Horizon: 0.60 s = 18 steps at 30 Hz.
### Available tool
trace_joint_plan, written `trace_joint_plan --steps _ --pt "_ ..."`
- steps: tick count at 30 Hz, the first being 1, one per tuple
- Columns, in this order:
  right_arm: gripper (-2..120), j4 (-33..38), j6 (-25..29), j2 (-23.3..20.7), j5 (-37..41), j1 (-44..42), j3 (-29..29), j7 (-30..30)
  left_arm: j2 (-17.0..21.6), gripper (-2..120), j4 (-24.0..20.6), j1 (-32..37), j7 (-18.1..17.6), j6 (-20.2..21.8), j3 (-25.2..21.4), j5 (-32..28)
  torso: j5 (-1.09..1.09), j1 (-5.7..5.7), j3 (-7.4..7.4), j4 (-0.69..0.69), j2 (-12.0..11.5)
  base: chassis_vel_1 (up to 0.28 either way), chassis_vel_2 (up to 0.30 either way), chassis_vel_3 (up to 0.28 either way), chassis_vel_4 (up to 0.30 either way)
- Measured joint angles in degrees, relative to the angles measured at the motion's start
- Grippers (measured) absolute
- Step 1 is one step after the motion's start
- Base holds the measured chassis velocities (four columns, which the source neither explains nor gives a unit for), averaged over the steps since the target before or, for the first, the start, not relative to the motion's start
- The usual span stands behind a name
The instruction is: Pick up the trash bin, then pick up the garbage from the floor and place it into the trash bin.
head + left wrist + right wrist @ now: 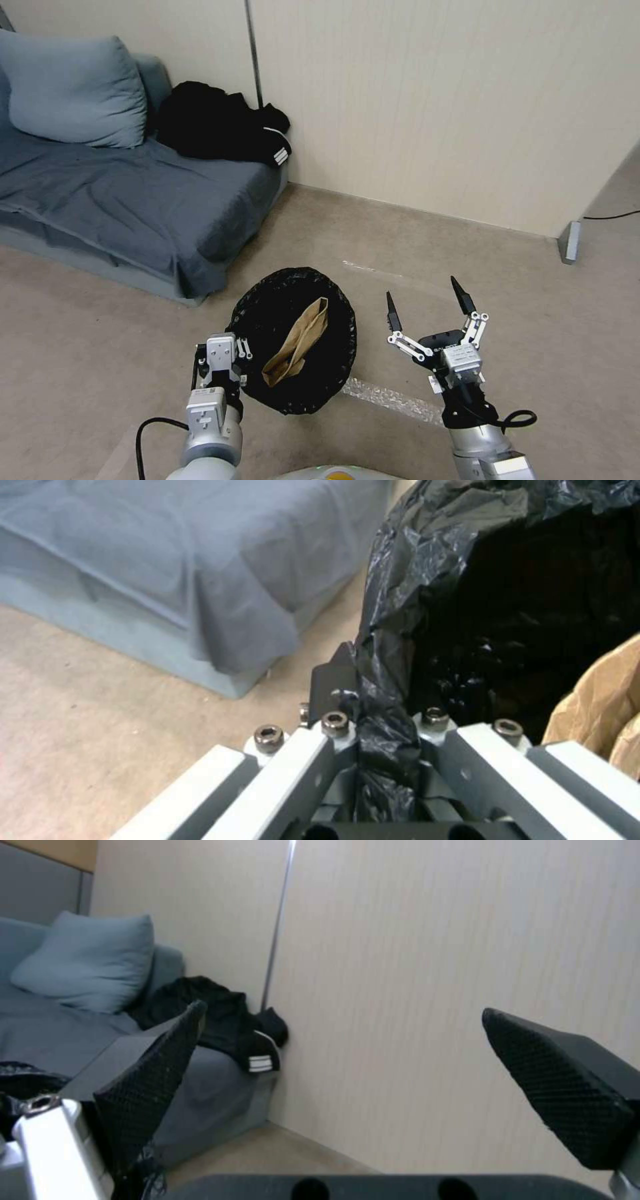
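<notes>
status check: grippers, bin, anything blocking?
Left gripper shut on trash bin rim. Right gripper open, empty, beside it. Brown paper bag inside. No obstruction seen.

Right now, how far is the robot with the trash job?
Done: the left hand holds the trash bin by its bagged rim, and a brown paper bag lies inside. In hand: the right hand is open and empty beside the bin. Left: no other litter is visible on the floor here.
</notes>
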Motion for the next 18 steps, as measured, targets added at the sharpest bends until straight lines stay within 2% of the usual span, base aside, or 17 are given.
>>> trace_joint_plan --steps 6,18 --pt "100 0.3 -0.7 -0.3 3.1 -0.1 -2.5 1.5 0.0 1 -0.3 0.4 -0.1 0.2 0.3 -0.7 -0.01 0.00 0.00 0.00 0.0 0.072 0.068 0.077 0.072" --pt "100 -1.0 -0.1 -0.1 3.3 1.1 -3.2 2.1 -0.2 1 -0.2 0.4 -0.1 0.3 0.3 -0.8 0.00 0.00 0.00 0.00 0.0 0.116 0.097 0.114 0.116"
